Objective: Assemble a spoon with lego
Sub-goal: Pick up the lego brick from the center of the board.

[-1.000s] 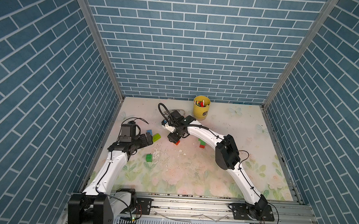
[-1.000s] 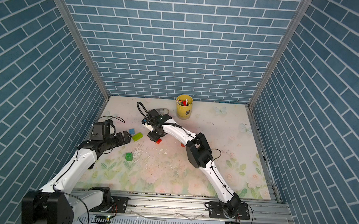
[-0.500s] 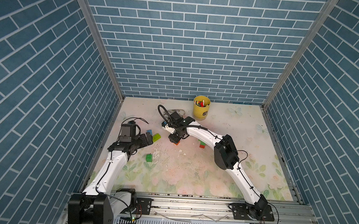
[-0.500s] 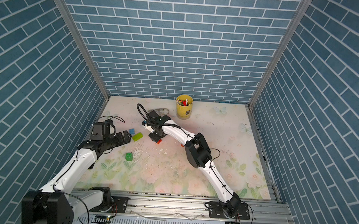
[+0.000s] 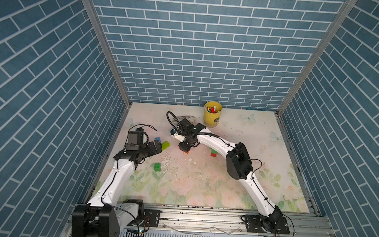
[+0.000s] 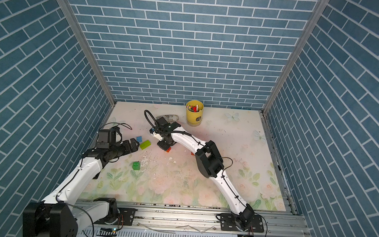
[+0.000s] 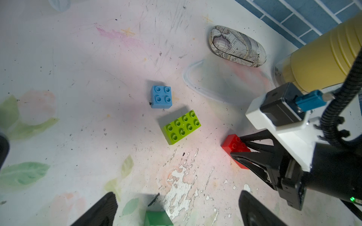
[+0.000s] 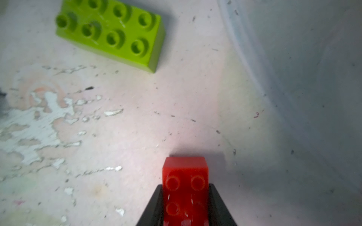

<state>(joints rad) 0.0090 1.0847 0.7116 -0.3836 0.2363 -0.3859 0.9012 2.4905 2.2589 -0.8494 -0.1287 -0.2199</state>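
Item: red brick (image 8: 185,170), on surface (image 5: 225,182) toward eleven o'clock; lime brick (image 5: 165,145) at its nine o'clock. Pinched by right end effector (image 8: 185,187), seemingly off-centre: lift straight, studs level. Spread, idle: left end effector (image 7: 177,195).

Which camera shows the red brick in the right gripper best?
The right wrist view: the red brick sits close up, studs visible, clamped in the right gripper. The left wrist view shows it from the side, partly covered by the gripper. Both top views show only a small red edge beneath it.
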